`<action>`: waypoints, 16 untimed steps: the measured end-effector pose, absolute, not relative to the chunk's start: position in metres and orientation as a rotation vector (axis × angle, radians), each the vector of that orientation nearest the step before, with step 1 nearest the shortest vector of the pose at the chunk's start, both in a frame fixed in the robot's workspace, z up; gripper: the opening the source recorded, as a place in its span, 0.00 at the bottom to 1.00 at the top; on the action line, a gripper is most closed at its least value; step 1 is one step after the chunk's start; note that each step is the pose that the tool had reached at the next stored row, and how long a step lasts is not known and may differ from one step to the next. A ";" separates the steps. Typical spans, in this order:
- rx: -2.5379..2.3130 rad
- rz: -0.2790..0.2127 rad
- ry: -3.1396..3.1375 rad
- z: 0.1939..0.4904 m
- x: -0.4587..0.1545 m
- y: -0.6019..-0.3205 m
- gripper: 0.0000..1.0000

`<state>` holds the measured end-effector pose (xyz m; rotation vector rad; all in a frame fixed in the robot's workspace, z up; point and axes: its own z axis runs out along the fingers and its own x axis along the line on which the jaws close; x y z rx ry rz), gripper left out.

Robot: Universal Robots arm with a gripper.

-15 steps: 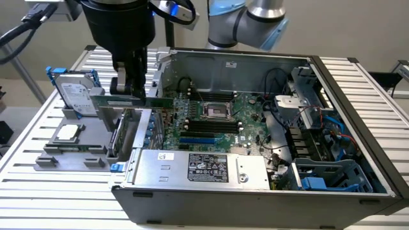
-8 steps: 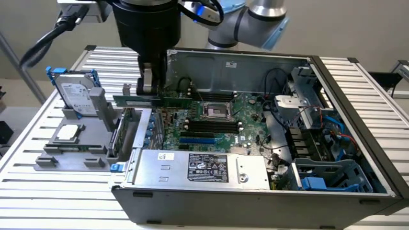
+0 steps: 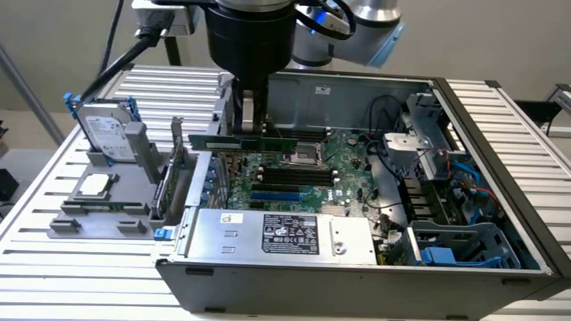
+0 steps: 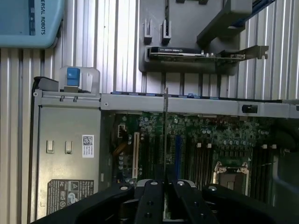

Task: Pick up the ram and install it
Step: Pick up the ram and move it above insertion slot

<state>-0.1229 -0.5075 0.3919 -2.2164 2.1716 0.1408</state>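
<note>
Hovering over the open computer case [image 3: 357, 287], the pincer [image 3: 253, 127] grips the ram [image 3: 214, 142] near its middle above the motherboard [image 3: 348, 150]; any tilt or misalignment with a memory slot [image 3: 295, 175] could jam it or bend contacts.

Open computer case [image 3: 357, 281] on slatted table [image 3: 71, 267]; power supply [image 3: 285, 234] at near edge, motherboard [image 3: 350, 152] behind. Grey tray [image 3: 98, 217] on exterior view's left: hard drive [image 3: 105, 130] (upright), processor chip [image 3: 95, 186].

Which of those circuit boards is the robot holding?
The long thin ram, clamped in the jaws above the motherboard; the bracketed card stands apart, untouched.
</note>
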 end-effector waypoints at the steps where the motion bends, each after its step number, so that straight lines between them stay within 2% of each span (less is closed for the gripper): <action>1: -2.216 0.141 2.172 0.391 -0.118 -0.507 0.14; 8: -2.216 0.141 2.172 0.385 -0.087 -0.501 0.14; 16: -2.218 0.138 2.173 0.380 -0.065 -0.473 0.14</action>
